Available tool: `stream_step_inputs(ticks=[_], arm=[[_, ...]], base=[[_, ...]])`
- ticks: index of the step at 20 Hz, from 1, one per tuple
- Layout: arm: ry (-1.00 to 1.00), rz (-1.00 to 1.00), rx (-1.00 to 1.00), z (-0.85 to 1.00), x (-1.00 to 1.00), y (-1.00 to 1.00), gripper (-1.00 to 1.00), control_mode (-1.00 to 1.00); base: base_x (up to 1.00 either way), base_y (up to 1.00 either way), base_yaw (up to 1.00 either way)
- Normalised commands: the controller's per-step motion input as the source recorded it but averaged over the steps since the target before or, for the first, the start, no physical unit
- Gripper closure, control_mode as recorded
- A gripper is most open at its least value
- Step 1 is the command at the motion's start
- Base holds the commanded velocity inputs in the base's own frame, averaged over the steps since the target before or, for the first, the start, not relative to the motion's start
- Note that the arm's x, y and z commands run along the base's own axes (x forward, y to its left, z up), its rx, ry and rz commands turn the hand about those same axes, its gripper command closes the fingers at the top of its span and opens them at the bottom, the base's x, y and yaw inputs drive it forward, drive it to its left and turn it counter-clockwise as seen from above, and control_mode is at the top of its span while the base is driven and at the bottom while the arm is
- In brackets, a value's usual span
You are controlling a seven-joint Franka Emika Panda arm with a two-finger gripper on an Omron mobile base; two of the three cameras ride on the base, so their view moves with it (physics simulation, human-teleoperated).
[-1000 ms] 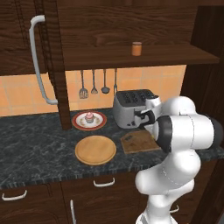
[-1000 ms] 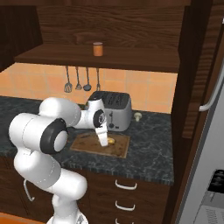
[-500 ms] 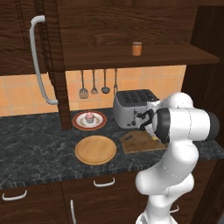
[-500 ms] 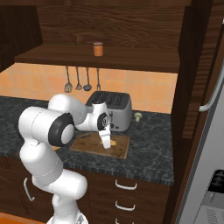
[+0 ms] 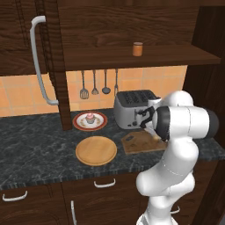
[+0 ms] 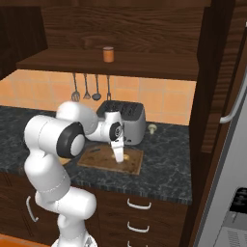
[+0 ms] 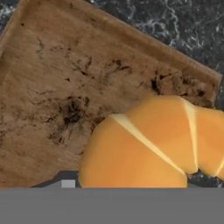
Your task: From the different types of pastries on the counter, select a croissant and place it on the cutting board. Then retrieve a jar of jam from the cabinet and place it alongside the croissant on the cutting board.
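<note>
From where I sit, the first half of the job looks nearly finished; the gripper [image 6: 118,155] hangs low over the cutting board [image 6: 96,159] with its jaws drawn close around the croissant [image 7: 153,142], which fills the lower right of the hand view and sits over the board's worn grain near one edge; whether the pastry already rests on the wood or hangs just above it I cannot tell, so I judge the release is what remains of this step. Going left to right along the counter [image 5: 30,145]: a tall door with a curved grey handle [image 5: 38,61] stands at the far left; then a red-rimmed plate [image 5: 78,121] carrying the pink-frosted cupcake [image 5: 90,117] near the wall; nearer me, a round light-wood plate [image 5: 96,150]; then the silver toaster [image 5: 132,107] at the back, with the board just in front of it and the arm reaching over that spot. Four utensils [image 5: 94,85] hang on the orange tiled wall above. The jar of jam [image 5: 138,48] stands upright on the shelf of the cabinet [image 5: 132,59], untouched; fetching it and setting it beside the croissant is all still to do. The worktop is dark veined stone over wooden drawers with silver handles.
</note>
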Motion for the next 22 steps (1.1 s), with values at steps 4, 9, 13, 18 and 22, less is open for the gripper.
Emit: stream_step_inputs(ticks=[4, 9, 13, 18, 22], arm=[[0.03, 0.0, 0.01, -0.03, -0.12, -0.13, -1.0, -1.0], [-0.31, 0.02, -0.02, -0.04, -0.15, 0.04, -1.0, -1.0], [-0.43, 0.1, -0.04, -0.08, -0.23, 0.29, -1.0, -1.0], [0.02, 0.04, 0.0, 0.02, -0.21, 0.03, -1.0, -1.0], [0.16, 0.13, 0.0, 0.65, -0.02, -0.2, -1.0, -1.0]], base=[[0.0, 0.0, 0.0], [0.0, 0.0, 0.0], [0.0, 0.0, 0.0], [0.0, 0.0, 0.0], [0.0, 0.0, 0.0]])
